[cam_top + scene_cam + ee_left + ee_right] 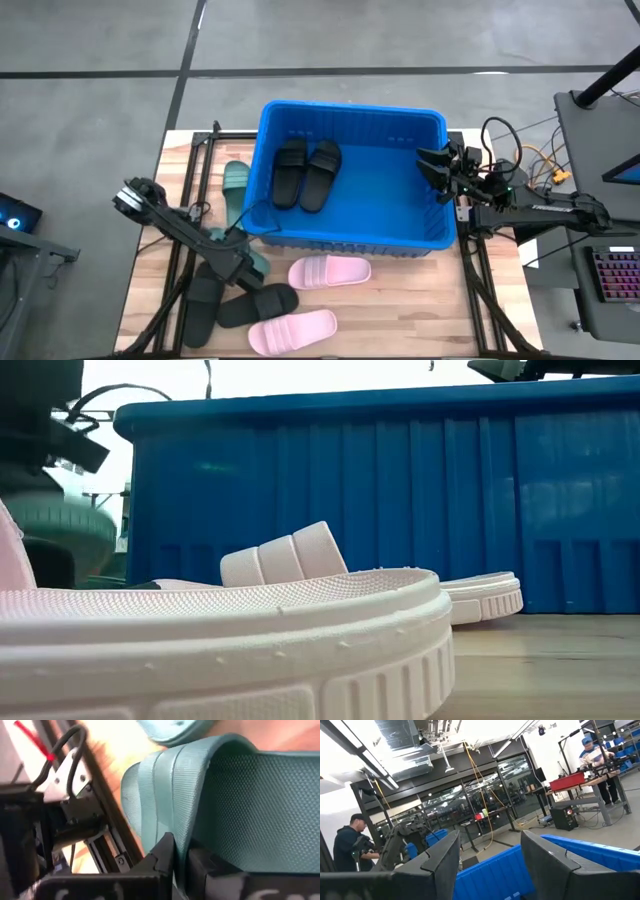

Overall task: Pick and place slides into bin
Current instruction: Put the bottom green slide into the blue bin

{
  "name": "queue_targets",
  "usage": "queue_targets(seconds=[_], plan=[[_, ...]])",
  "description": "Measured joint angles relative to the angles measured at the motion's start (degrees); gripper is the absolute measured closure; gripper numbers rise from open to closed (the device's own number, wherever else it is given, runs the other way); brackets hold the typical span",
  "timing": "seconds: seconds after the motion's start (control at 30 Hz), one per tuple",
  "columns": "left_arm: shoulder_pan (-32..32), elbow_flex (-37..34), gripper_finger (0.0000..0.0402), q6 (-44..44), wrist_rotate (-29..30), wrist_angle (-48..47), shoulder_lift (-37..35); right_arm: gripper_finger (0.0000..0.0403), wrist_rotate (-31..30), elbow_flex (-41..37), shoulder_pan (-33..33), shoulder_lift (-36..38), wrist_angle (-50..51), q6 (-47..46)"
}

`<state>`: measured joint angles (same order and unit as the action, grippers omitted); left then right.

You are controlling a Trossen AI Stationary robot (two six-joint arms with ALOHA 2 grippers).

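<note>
A dark green slide point(250, 795) lies by the near left corner of the blue bin point(350, 240), and my left gripper point(248, 258) is shut on it. A second green slide point(235, 188) lies on the table left of the bin. Two black slides point(305, 172) lie inside the bin at its left end. On the near side of the table lie two pink slides point(330, 270) point(292, 332) and two black ones point(205, 300) point(258, 305). My right gripper point(435, 165) hovers open over the bin's right rim, with nothing between its fingers point(445, 865). My left gripper pinches the green slide's strap band at its edge point(181, 837) between its two fingers. One finger point(162, 857) is on the ribbed outer face and the other point(202, 862) is under the band, over the footbed. The fingers slant down from the table's left. Whether the slide is clear of the table, I cannot tell.
The bin fills the middle and far part of the table; its near wall point(400, 510) rises just behind the pink slides. Black frame rails point(190, 200) run along the table's left side beside the held slide. People work at benches in the room beyond.
</note>
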<state>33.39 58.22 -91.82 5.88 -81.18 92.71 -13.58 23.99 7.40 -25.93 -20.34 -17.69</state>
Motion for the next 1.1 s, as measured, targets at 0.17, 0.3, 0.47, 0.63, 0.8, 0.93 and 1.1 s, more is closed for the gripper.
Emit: queue_targets(seconds=[0.17,0.3,0.47,0.63,0.8,0.93,1.1], plan=[[0.0,1.2,0.0397,8.5,-1.2,-0.4,-5.9,0.0202,0.0,0.0,0.0,0.0,0.0,0.0],[0.0,1.8,0.0399,12.3,-1.4,-0.6,-11.6,0.0202,0.0,0.0,0.0,0.0,0.0,0.0],[0.0,1.9,0.04,14.4,-0.7,0.6,-18.4,0.0202,0.0,0.0,0.0,0.0,0.0,0.0],[0.0,1.9,0.0401,22.5,-0.7,8.1,-25.0,0.0202,0.0,0.0,0.0,0.0,0.0,-0.3],[0.0,2.5,0.0401,36.5,2.1,21.2,-30.4,0.0202,0.0,0.0,0.0,0.0,0.0,-1.3],[0.0,3.8,0.0401,46.2,8.2,32.0,-33.4,0.0202,0.0,0.0,0.0,0.0,-0.1,-1.8],[-0.1,7.1,0.0401,55.4,18.0,36.9,-34.9,0.0202,0.0,0.0,0.0,0.0,-0.1,-1.9]])
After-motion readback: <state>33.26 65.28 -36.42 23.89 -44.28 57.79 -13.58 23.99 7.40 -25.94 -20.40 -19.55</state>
